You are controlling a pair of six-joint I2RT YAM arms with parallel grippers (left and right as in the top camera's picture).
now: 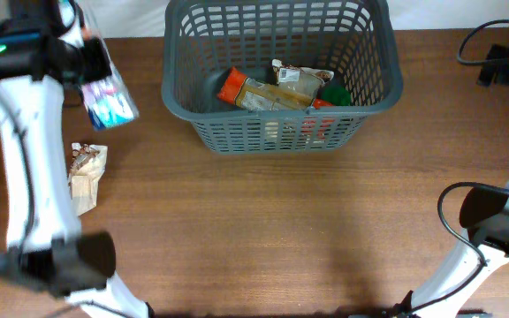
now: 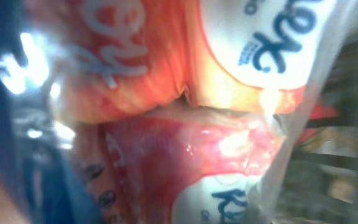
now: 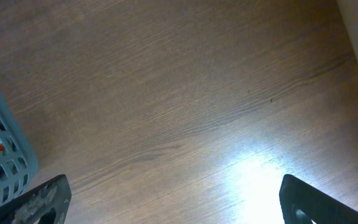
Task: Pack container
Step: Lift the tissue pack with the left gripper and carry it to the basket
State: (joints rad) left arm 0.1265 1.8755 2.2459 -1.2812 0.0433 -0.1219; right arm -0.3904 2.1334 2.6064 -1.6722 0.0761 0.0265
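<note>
The container (image 1: pixel 374 88) sits at the 12 o'clock edge of the bench (image 1: pixel 272 230), its long axis running 9 to 3. It already holds an orange packet (image 1: pixel 231 86), a tan bag (image 1: pixel 277 95) and something green (image 1: pixel 334 94).

The left fingers (image 1: pixel 94 69) are closed on a clear-wrapped packet (image 1: pixel 109 102), which hangs above the bench off the container's 9 o'clock end. In the left wrist view its red, white and blue print fills the frame, hiding the fingers themselves.

From that packet the container lies at roughly 3 o'clock, so I judge the coming move to be a carry along the container's long axis, over the near end wall.

The right fingers (image 3: pixel 39 202) are spread wide and hold nothing, over bare bench beside the container's corner. A small tan packet (image 1: pixel 87 177) lies at 6 o'clock of the held one (nearer the left arm, probably next).
</note>
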